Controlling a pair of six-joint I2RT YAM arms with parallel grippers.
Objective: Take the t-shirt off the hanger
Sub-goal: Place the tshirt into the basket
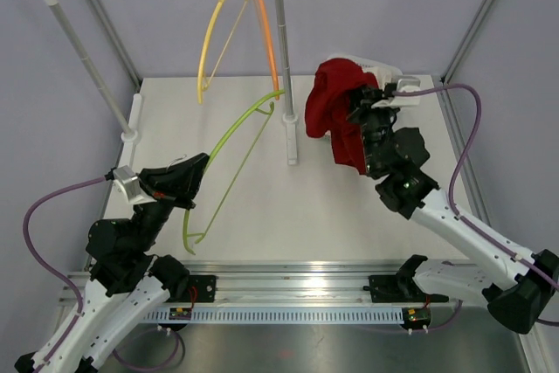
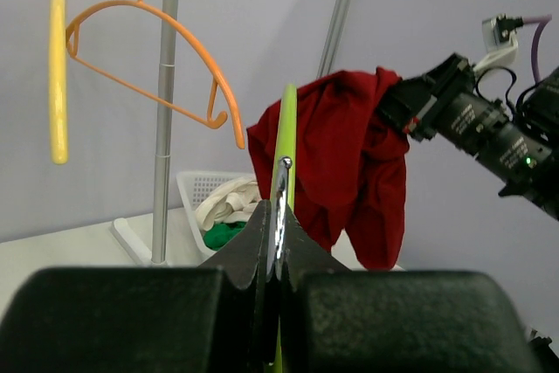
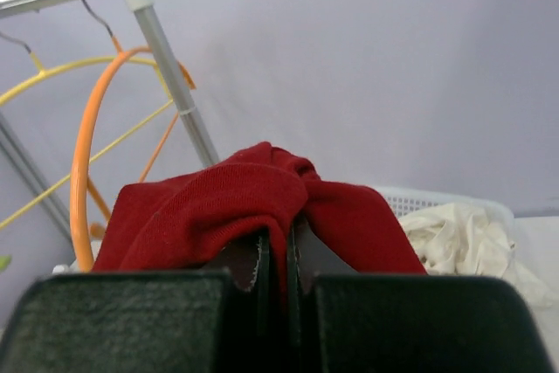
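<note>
T-shirt (image 1: 330,107), red and bunched into a drooping wad, hangs from the right gripper (image 3: 278,259), which is clenched on its fabric over the far right of the table (image 1: 262,207). The shirt appears clear of the green hanger (image 1: 234,133) to its left. The left gripper (image 2: 278,246) is clamped on that hanger, whose long arc runs toward the rack post (image 1: 284,67). A white basket (image 1: 389,68) just behind the shirt looks the likely drop point.

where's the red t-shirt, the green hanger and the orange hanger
red t-shirt (image 1: 330,107), top view, middle of the bunched cloth
green hanger (image 2: 286,128), left wrist view, its upright arm
orange hanger (image 3: 81,181), right wrist view, its curved left side
</note>
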